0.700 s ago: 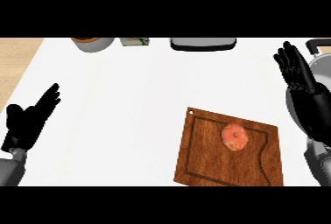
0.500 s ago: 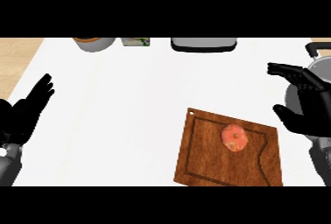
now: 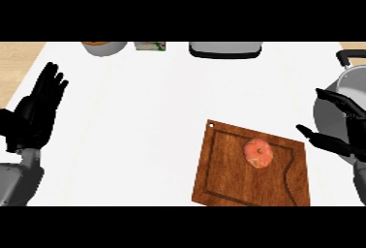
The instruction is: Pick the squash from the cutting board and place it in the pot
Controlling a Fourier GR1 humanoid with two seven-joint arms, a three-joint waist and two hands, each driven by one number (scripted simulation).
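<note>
An orange-pink squash [image 3: 259, 153] lies on the wooden cutting board [image 3: 229, 179] at the lower right of the white counter. The grey pot [image 3: 350, 85] stands at the right edge, partly cut off by the frame. My right hand [image 3: 336, 131] hovers between the pot and the board's right side, thumb and fingers spread open toward the squash, holding nothing. My left hand [image 3: 32, 116] stays open at the left edge, fingers up, far from the board.
Along the far edge of the counter sit a grey bowl with orange contents [image 3: 104, 47], a small green-and-white packet [image 3: 150, 46] and a grey appliance [image 3: 225, 49]. Wooden flooring shows past the counter's left edge.
My right hand has dropped from an upright pose and turned inward toward the cutting board. My left hand shifted up. The squash has not moved.
</note>
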